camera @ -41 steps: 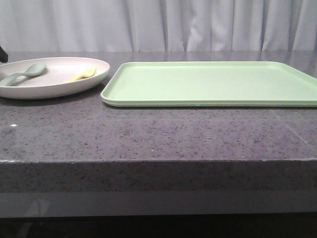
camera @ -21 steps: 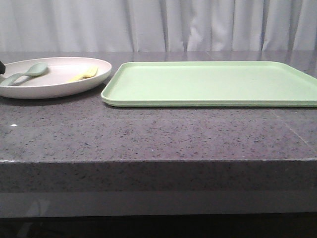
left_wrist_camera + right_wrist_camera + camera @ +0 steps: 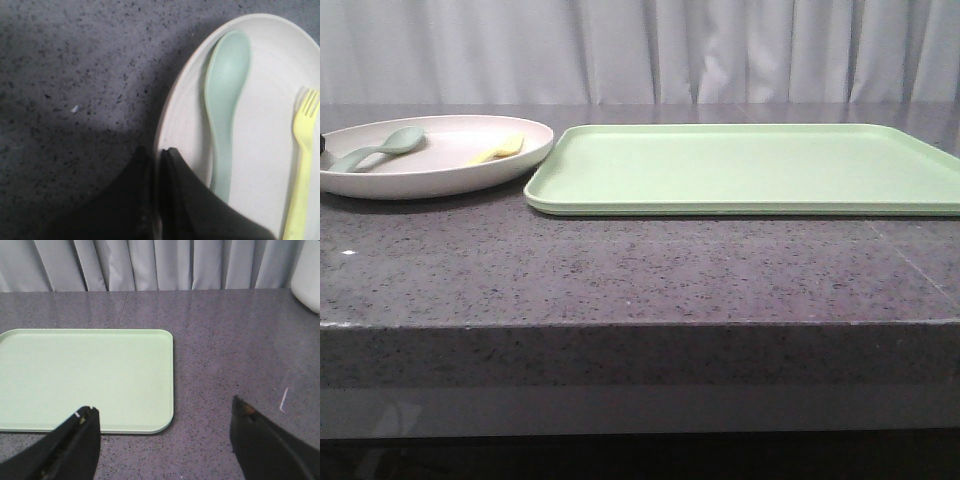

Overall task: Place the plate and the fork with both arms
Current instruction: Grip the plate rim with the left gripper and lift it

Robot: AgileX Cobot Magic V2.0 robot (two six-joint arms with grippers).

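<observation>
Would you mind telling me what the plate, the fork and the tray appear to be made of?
The plate looks like matte plastic, or possibly melamine: pale pinkish-cream, with soft, dull highlights on its raised rim. The fork seems to be moulded plastic: evenly pale yellow, thick, with short blunt tines. The tray also looks like matte plastic: flat light green, with a rounded moulded lip and no gloss.

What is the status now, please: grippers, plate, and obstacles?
Left gripper shut on plate rim. Right gripper open, empty, near tray. Fork and spoon lying on the plate. Nothing on the tray.
</observation>
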